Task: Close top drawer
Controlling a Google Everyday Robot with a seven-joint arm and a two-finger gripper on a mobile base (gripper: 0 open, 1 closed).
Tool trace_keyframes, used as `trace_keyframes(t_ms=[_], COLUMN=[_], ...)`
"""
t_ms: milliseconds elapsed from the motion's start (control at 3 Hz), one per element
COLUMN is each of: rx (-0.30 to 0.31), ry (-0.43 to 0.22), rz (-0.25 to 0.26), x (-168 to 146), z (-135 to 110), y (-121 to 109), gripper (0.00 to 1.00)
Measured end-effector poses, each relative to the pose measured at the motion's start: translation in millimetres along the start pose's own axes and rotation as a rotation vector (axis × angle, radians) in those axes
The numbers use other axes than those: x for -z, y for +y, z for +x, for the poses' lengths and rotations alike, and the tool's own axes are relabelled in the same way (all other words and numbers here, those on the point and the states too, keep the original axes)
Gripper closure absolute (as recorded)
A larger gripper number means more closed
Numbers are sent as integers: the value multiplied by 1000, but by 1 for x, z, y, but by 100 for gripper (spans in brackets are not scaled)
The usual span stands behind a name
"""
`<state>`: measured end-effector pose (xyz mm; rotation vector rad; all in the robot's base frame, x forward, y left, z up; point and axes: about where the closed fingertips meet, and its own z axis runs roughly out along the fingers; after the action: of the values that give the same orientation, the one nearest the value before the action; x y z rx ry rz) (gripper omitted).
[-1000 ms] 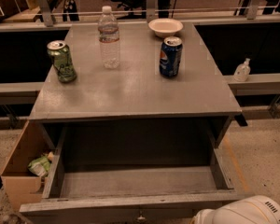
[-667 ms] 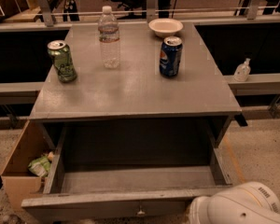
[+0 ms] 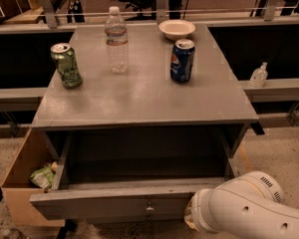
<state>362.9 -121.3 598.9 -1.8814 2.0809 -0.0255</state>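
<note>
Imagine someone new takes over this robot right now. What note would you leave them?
Gripper: low at the front of the top drawer, just right of its knob, at the end of the white arm.
Top drawer: pulled far out, and its inside looks empty.
Done: nothing is closed yet.
Left: push the drawer front in until it sits flush under the cabinet top.

Grey tabletop (image 3: 139, 96), green can (image 3: 66, 65), blue can (image 3: 182, 60), bottle (image 3: 116, 40), bowl (image 3: 177, 29)

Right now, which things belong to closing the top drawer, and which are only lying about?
For the job: top drawer, pulled open; gripper, at the drawer front, right of its knob.
Lying about: green can, water bottle, blue can, bowl, cardboard box.
</note>
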Motion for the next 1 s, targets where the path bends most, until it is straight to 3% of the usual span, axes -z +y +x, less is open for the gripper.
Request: trace_keyframes(t_ms=[667,1000], rx=[4,11], ry=[10,11], rz=[13,40], x=[1,0], z=[-2,-8], y=[-6,-22], gripper=[100,100])
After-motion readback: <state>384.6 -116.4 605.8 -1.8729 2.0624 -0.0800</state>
